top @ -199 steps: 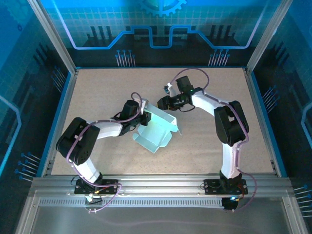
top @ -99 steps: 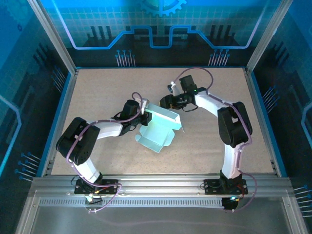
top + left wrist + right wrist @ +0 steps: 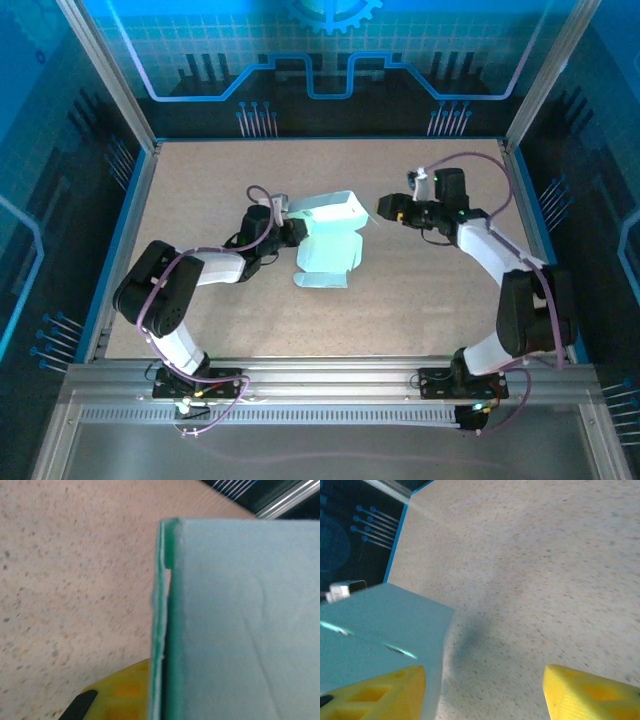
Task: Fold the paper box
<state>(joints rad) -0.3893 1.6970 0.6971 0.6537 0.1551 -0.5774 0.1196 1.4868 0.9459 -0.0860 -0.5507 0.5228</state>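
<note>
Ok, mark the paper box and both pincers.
paper box [image 3: 330, 250]: top view, its middle panel.
left pincer [image 3: 288, 229]: top view, tips at the box's left edge.
right pincer [image 3: 485, 692]: right wrist view, between its fingertips.

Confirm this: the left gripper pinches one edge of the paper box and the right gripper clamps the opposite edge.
Wrong about the right gripper: it is open and apart from the paper box, as the top external view shows. The left gripper does pinch one edge.
</note>
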